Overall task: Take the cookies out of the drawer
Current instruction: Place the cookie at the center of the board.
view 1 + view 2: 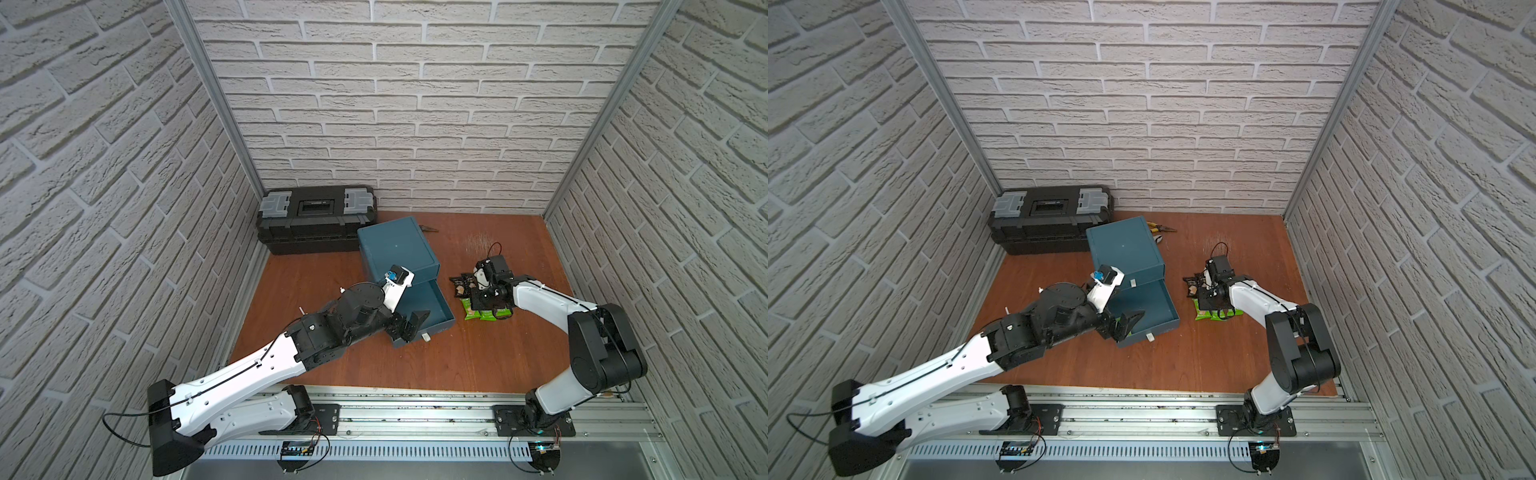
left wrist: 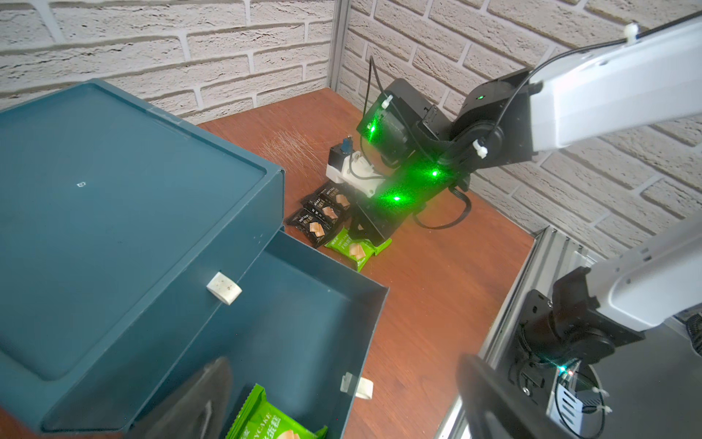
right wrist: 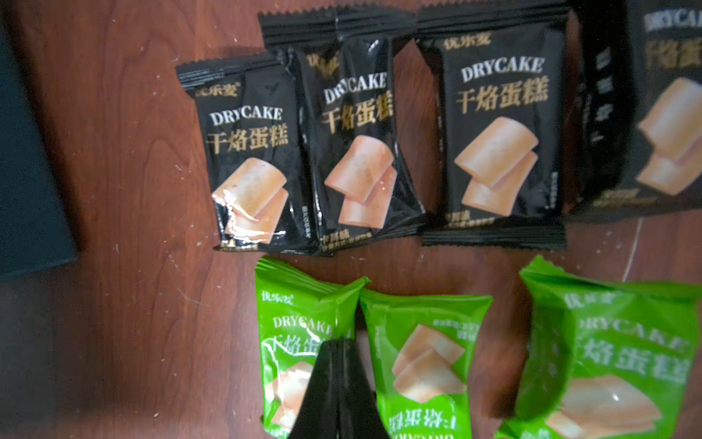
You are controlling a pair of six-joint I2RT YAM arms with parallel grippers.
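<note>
One green packet (image 2: 273, 422) of the cookies lying flat inside the drawer (image 2: 364, 323), at its front corner by the pull tab. No other packet visible in the part of the drawer that shows.

Just outside the drawer's open side, on the counter (image 1: 457, 357), a cluster already out:
- Black packets (image 3: 501, 133) nearer the drawer's inner end, partly overlapping.
- Green packets (image 3: 425, 361) nearer its front.

Glossy, puffy wrappers with crimped ends, each printed with a tan biscuit. Probably light and slippery.

Left tool (image 1: 1126, 323) poised over the drawer's front corner, jaws spread wide above the green packet, gripping nothing. Right tool (image 3: 334, 380) low over the cluster beside the drawer, jaws pressed together, nothing visibly pinched.

Likely the last pick. To do it well:
- Lower straight down and straddle the packet across its narrow width.
- Keep both fingers off the drawer's front wall.
- Close gently so the wrapper does not squirt out.
- Lift above the drawer's rim before swinging toward the cluster beside the drawer.
</note>
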